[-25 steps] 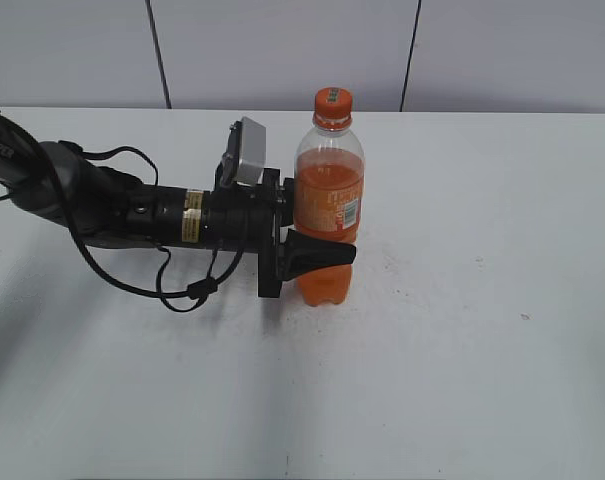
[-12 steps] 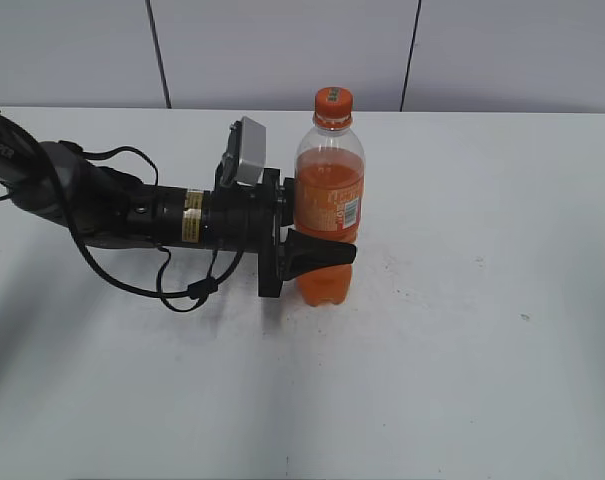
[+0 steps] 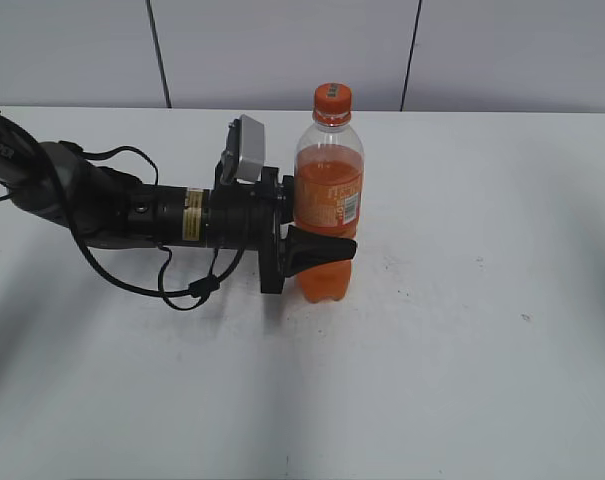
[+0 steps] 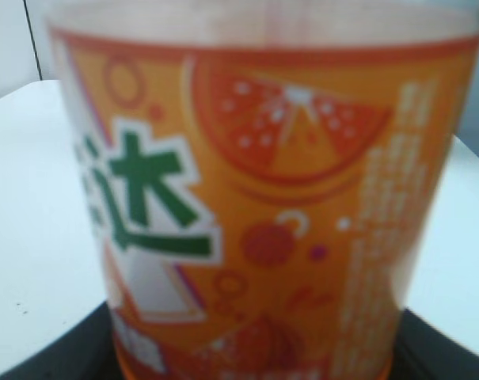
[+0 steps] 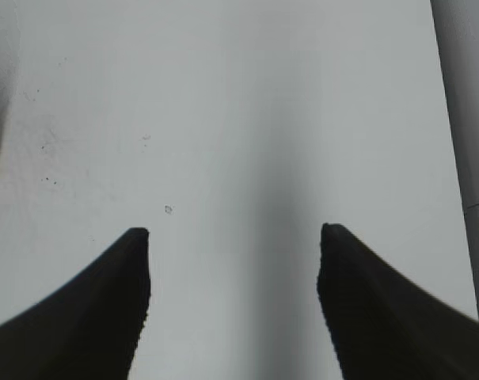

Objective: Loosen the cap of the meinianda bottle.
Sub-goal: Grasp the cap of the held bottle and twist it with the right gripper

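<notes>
The meinianda bottle (image 3: 329, 190) stands upright near the middle of the white table, filled with orange drink. Its orange cap (image 3: 332, 97) is on top, and nothing touches it. My left gripper (image 3: 320, 250) reaches in from the left and is shut on the bottle's lower body, just below the label. In the left wrist view the bottle's orange label (image 4: 263, 198) fills the frame, with dark jaw parts at the bottom corners. My right gripper (image 5: 231, 231) is open and empty over bare table. It does not show in the exterior view.
The white table (image 3: 462, 330) spreads around the bottle. The left arm and its loose black cables (image 3: 172, 285) lie across the table's left half. A grey panelled wall (image 3: 282, 50) stands behind the table's far edge.
The bottle and my left gripper have risen slightly in the exterior view. The grip on the bottle is unchanged.
</notes>
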Tool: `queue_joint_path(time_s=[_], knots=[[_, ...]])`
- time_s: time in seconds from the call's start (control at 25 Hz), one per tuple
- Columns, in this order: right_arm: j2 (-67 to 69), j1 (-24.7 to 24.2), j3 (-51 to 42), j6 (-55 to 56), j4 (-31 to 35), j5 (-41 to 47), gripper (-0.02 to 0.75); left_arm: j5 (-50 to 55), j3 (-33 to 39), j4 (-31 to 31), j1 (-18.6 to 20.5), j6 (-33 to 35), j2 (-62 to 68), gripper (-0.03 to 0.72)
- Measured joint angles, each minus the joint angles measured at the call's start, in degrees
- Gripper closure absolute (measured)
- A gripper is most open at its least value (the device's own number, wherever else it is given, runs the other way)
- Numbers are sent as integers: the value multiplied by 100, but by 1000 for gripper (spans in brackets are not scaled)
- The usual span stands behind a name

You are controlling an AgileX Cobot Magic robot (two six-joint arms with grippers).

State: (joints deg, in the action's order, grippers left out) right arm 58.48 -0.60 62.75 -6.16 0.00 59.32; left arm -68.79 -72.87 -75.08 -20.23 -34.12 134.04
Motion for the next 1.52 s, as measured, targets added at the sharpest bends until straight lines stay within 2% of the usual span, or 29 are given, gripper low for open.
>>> queue_joint_path(time_s=[0.24, 0.48, 0.84, 1.04, 1.16, 1.52], knots=[[1538, 0, 1866, 0, 0, 371, 258, 2, 0, 6, 0, 0, 0, 279], [2920, 0, 3024, 300, 0, 959, 258, 2, 0, 18, 0, 0, 0, 279], [3575, 0, 3227, 434, 0, 1009, 258, 2, 0, 24, 0, 0, 0, 279], [3575, 53, 3282, 847, 357, 1027, 258, 7, 0, 24, 0, 0, 0, 279], [3575, 390, 3282, 1138, 450, 1027, 258, 7, 0, 24, 0, 0, 0, 279], [3598, 1993, 3293, 2238, 296, 1029, 257, -5, 0, -51, 0, 0, 0, 279]])
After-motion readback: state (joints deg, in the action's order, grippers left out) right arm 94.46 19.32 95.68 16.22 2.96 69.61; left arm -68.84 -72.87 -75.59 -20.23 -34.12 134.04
